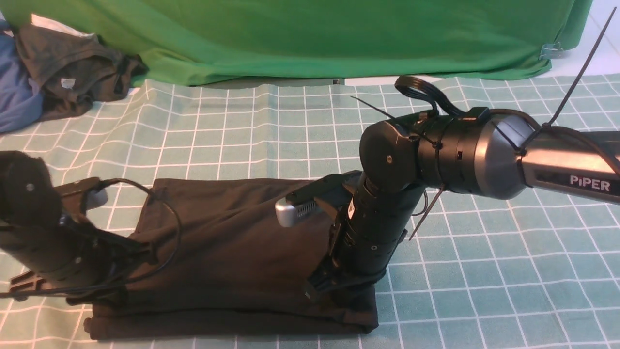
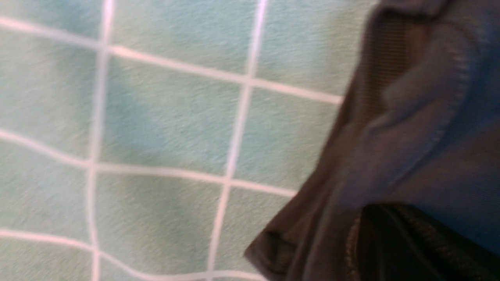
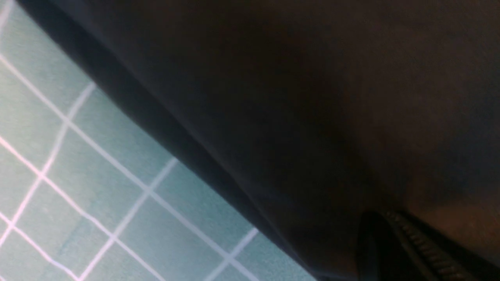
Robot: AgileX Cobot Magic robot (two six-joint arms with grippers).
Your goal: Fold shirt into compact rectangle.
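Observation:
The black shirt (image 1: 232,242) lies near the table's front edge, folded into a wide band with its print hidden. A lower layer shows along the front edge, and the upper layer stretches between my two grippers. My left gripper (image 1: 104,291) is shut on the shirt's left end. In the left wrist view, the stitched hem of the shirt (image 2: 422,117) bunches round the shut gripper (image 2: 390,242). My right gripper (image 1: 322,288) points down at the shirt's right front corner, shut on the cloth. In the right wrist view, dark shirt fabric (image 3: 312,97) wraps the shut gripper (image 3: 394,249).
A teal checked tablecloth (image 1: 484,266) covers the table. A dark grey garment with a small white tag (image 1: 72,72) and a blue cloth (image 1: 17,92) are piled at the back left. A big green cloth (image 1: 315,34) hangs along the back, held by a metal clip (image 1: 552,50).

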